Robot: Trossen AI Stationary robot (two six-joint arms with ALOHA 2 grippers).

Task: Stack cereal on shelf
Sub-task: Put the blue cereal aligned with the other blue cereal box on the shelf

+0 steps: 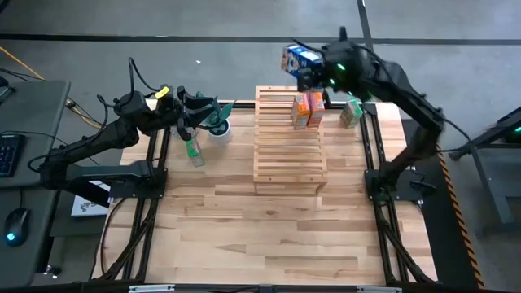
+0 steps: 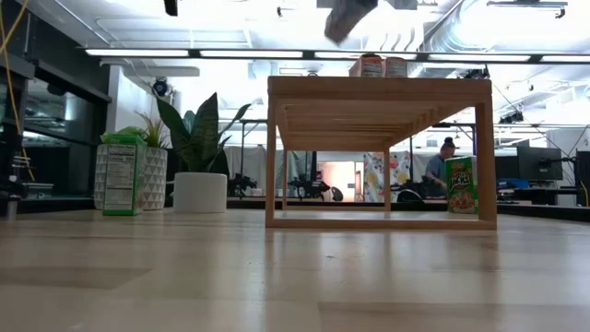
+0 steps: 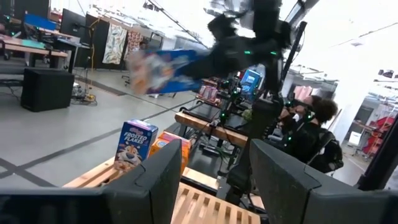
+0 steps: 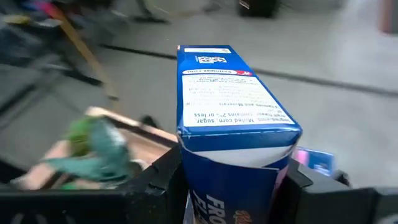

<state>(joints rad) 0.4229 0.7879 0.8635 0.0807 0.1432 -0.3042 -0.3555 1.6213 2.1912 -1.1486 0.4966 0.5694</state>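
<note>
The right claw (image 1: 308, 75) is largely hidden behind the blue cereal box (image 1: 299, 59) on which it is clamped; in the right wrist view only the dark finger bases are seen on either side of the box (image 4: 233, 118), whose lower part is cut off by the picture's edge. The box is held in the air above the far edge of the shelf (image 1: 289, 142), tilted, and in the left wrist view it appears as a blur (image 3: 168, 70). In the low view only a dark smudge at the top edge is visible where the right arm comes in. The shelf is a pale wooden rack of parallel slats on square legs, standing on the wood-plank surface (image 1: 244, 228). Two orange cereal boxes (image 1: 308, 110) are stood upright together on its far right part; in the low view only their tops (image 2: 378, 65) show above the slats. A green cereal box (image 1: 351, 112) stands on the surface just right of the shelf, and another green box (image 1: 193, 151) stands upright on the left near the potted plant (image 1: 218, 124) in its white round pot. The left claw (image 1: 186, 114) is held near that plant with its flat dark fingers (image 3: 149, 186) apart, nothing between them. A person is partly seen in the room beyond, behind the rack.
</note>
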